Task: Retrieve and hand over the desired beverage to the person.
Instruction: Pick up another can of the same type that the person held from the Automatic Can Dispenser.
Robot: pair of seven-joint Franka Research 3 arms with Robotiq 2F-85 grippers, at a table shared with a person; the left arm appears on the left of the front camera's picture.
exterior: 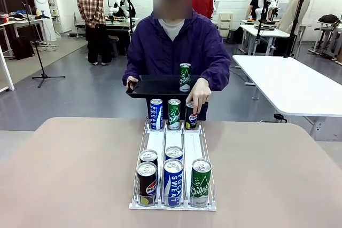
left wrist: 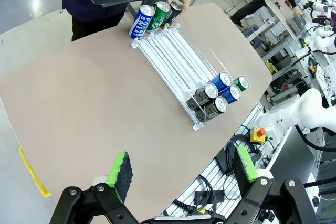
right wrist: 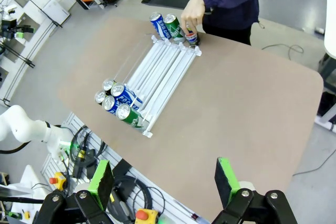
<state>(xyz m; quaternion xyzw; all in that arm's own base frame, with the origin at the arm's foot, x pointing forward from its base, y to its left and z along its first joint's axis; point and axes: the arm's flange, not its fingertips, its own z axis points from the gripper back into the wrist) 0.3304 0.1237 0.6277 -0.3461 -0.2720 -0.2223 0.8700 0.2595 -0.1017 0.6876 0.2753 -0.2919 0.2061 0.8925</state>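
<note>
A white three-lane can rack (exterior: pixel 174 142) stands mid-table. At its near end are a Pepsi can (exterior: pixel 147 182), a Pocari Sweat can (exterior: pixel 172 181) and a green Chilsung can (exterior: pixel 201 182), with two more cans behind them. Three cans stand at the far end, and the person's hand (exterior: pixel 199 97) rests on the Pepsi can (exterior: pixel 191 117) there. The person (exterior: pixel 171 46), in a purple jacket, holds a black tray (exterior: pixel 155 86) carrying a green can (exterior: pixel 185 77). My left gripper (left wrist: pixel 184 166) hangs open high above the table, far from the rack (left wrist: pixel 176 61). My right gripper (right wrist: pixel 164 178) is likewise open, well short of the rack (right wrist: pixel 160 69).
The tan table (exterior: pixel 69 174) has free room on both sides of the rack. Beyond it stand a white table (exterior: pixel 288 78), a tripod (exterior: pixel 40 52) and other people. Emergency-stop buttons (left wrist: pixel 258 132) and cables sit below the table's near edge.
</note>
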